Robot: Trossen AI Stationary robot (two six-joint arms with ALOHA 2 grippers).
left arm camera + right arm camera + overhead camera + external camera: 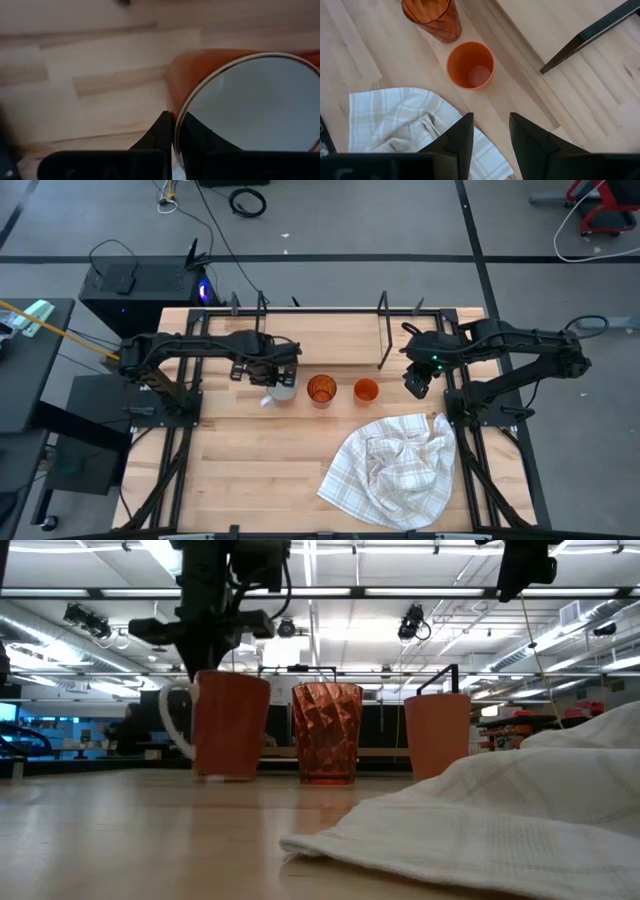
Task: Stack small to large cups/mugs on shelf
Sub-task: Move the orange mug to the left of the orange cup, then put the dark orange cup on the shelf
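A mug (230, 725) with an orange-brown outer wall, white inside and white handle is held just above the table, leftmost in a row. To its right are the faceted dark-orange tumbler (321, 390) and the small orange cup (366, 390), both upright on their bases. My left gripper (284, 378) is above the mug and shut on its rim. My right gripper (417, 385) is open and empty, to the right of the small cup (470, 65) and above the table. The shelf (320, 340), with black wire uprights, stands behind the row. My left gripper (174, 132) pinches the mug's rim (176, 120), with one finger (162, 135) on the orange outer wall and the other finger (197, 137) inside the white hollow. The fingers come from above, pointing down. The mug is upright with its base (226, 776) just off the table.
A crumpled white checked cloth (395, 470) lies on the near right of the table, close to the small cup. A black wire upright (590, 35) of the shelf runs beside my right gripper. Bare wood lies at the near left (250, 470).
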